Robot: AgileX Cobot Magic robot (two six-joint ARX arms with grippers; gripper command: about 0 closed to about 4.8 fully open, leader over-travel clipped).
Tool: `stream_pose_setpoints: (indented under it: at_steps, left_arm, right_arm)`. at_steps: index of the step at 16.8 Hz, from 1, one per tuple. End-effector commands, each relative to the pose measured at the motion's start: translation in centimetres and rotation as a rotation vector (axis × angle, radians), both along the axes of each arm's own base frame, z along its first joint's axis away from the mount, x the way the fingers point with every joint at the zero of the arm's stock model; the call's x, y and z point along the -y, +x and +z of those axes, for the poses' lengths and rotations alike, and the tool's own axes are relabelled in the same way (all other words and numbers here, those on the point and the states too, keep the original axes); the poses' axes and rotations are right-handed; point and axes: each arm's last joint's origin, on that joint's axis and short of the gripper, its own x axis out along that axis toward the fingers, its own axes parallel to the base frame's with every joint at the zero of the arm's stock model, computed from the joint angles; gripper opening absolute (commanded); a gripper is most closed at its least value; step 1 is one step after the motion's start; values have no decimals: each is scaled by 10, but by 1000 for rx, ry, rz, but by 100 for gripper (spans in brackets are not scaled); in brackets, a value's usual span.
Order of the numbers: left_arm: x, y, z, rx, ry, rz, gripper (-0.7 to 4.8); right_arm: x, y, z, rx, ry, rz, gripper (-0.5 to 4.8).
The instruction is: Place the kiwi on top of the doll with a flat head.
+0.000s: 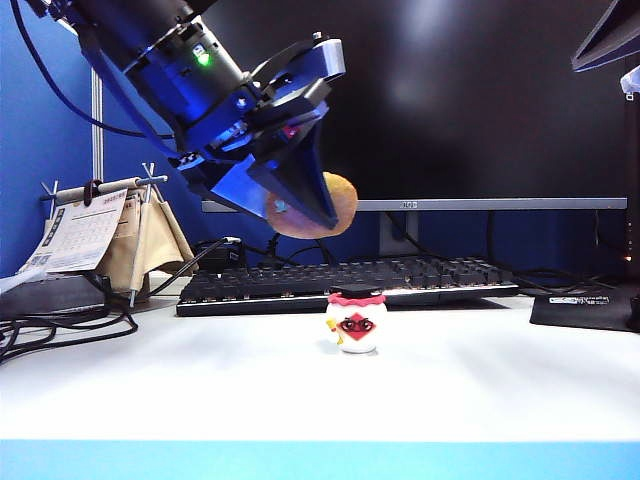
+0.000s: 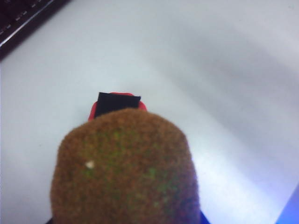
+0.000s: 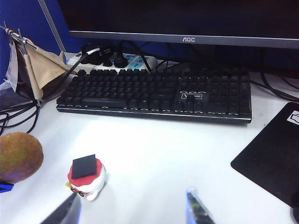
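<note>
A white tabletop (image 1: 480, 380) is stretching out in front of a blue wall, with a dark monitor (image 3: 187, 18) looming behind a black keyboard (image 3: 159, 93) and a black mouse pad (image 3: 273, 158) lying off to the right. On the left a small desk calendar (image 1: 85, 230) is hanging on its stand among loose cables.

The left gripper (image 1: 300, 205) is hanging in the air just left of centre, above the keyboard's front edge, its fingers pinching the kiwi (image 1: 320, 205) from both sides and tilting downward. I judge that tilt is there so the fruit can be lowered broadside onto something. That something is the doll (image 1: 356, 322), standing upright on the tabletop in front of the keyboard, below and slightly right of the kiwi and well apart from it. Its flat black cap (image 3: 84, 165) is facing up, the only level spot for the fruit to sit on. In the left wrist view the kiwi is filling the foreground and hiding most of the doll, so lining up will be tricky.

The right gripper (image 3: 133, 207) is waiting high on the right side, its fingers spread wide and holding nothing, probably kept clear of the work.

The monitor's bezel is reading "AOC" (image 3: 188, 39). The calendar's print is too small to read.
</note>
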Motion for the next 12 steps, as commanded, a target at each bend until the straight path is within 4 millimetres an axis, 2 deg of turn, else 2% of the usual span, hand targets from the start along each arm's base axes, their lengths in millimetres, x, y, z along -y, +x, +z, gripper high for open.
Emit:
stream_pose_setpoints:
  at_steps: [1,4,7,9,12]
  left_arm:
    - [11,17,17,-46,61,-41,-5]
    - [25,33,42,-46,102,-79,-5]
    - [22,45,55,-52,79,-98,-5]
    - [16,58,47,-93,64,-88,-5]
    - [24,69,24,-155,79,-120,-5]
  right_arm:
    - [0,0,4,27,5,0,288]
    - [0,0,4,26,4,0,288]
    - [0,0,3,21,3,1,288]
    - [0,0,3,23,4,1,288]
    - [0,0,3,23,4,4,288]
